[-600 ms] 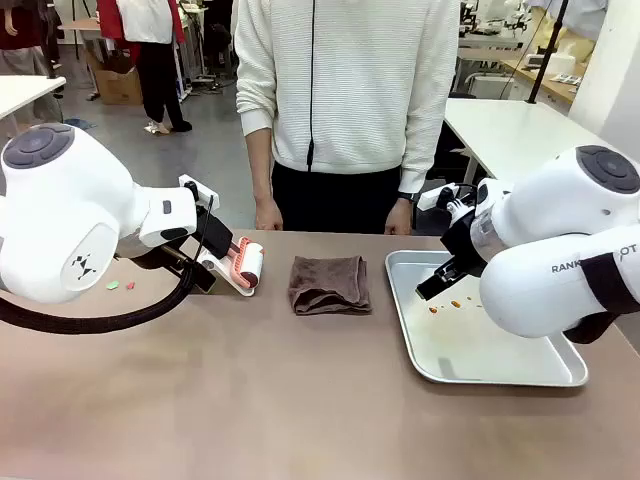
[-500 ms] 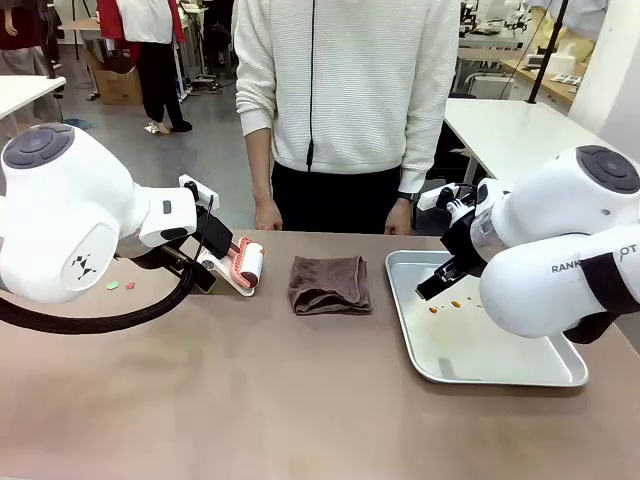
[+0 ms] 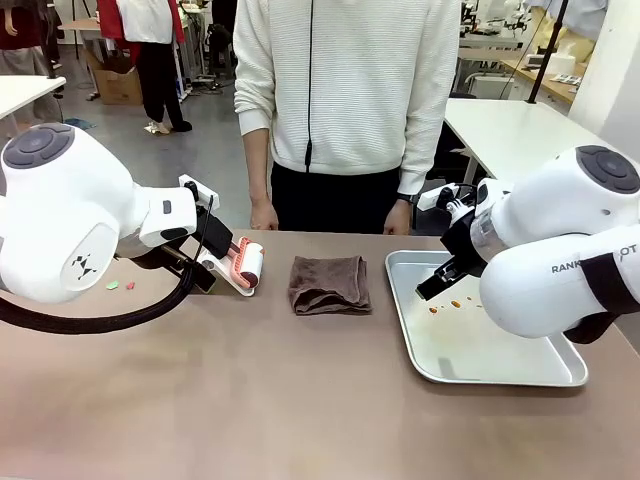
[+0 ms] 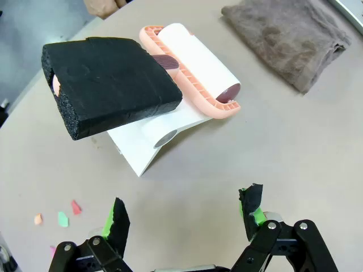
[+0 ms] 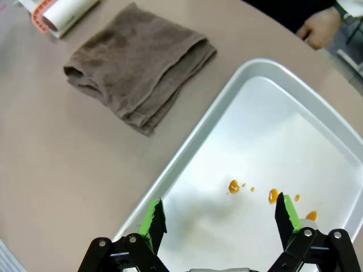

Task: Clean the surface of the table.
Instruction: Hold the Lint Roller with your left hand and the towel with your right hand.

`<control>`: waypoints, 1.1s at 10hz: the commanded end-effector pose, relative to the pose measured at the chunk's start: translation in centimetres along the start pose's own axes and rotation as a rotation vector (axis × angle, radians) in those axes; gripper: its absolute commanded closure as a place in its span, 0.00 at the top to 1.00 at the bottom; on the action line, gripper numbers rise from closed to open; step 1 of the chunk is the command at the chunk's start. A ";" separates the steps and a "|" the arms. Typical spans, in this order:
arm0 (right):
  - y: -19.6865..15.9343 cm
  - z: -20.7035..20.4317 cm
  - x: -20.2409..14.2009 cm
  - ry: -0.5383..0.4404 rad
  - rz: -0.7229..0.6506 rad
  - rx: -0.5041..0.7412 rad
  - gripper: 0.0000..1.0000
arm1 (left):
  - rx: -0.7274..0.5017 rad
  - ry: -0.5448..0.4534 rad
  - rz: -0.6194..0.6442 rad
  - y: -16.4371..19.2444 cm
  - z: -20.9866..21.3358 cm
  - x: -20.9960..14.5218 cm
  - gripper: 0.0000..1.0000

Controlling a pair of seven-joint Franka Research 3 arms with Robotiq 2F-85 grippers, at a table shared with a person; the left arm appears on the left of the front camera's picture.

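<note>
- Counter (image 3: 250, 390): wide brownish top that carries every item below; it runs from the robot's side across to the person (image 3: 345, 90) at the far edge.
- Scraps (image 4: 62, 218): small green and pink bits, loose on the counter at the robot's left. Likely the dirt to be removed.
- Lint roller (image 4: 195, 62): white roll in a pink frame, propped on a white stand (image 4: 142, 150). Its black foam grip (image 4: 110, 85) is raised clear of the top, probably so a pincer can close round it.
- Left pincer (image 4: 186, 212): spread wide and empty, hovering just short of the roller with the scraps beside it. Judged: lined up to take the grip.
- Towel (image 3: 328, 283): brown, folded, lying between roller and tray, untouched.
- Tray (image 3: 490, 345): silver, at the robot's right, with orange spots (image 5: 233, 186) inside.
- Right pincer (image 5: 220, 214): spread wide, empty, held over the tray's left part.
- Person's hands (image 3: 265, 215): hanging at the far edge, touching no item.
</note>
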State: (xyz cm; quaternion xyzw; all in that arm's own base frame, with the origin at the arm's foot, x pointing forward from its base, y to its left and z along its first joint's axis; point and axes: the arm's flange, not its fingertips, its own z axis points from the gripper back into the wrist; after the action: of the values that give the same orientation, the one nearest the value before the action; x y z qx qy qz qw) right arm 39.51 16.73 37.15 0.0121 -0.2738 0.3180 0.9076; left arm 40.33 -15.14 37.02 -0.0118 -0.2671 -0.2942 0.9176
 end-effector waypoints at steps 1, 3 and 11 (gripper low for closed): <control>0.0 0.0 0.0 0.000 -0.001 0.000 1.00 | 0.000 0.000 0.000 0.0 0.0 0.0 1.00; 0.0 0.0 0.0 0.000 -0.001 0.000 1.00 | 0.000 0.000 0.000 0.0 0.0 0.0 1.00; -0.8 8.5 -1.4 0.203 -0.347 0.225 1.00 | -0.300 0.161 0.219 -2.4 10.7 1.7 1.00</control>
State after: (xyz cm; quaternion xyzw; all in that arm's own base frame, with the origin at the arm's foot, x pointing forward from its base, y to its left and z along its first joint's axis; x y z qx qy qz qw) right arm 36.23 14.97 40.50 0.0783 -0.1563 0.2458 0.9534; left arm 35.18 -18.61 43.50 -0.1305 -0.1741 -0.2779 0.9356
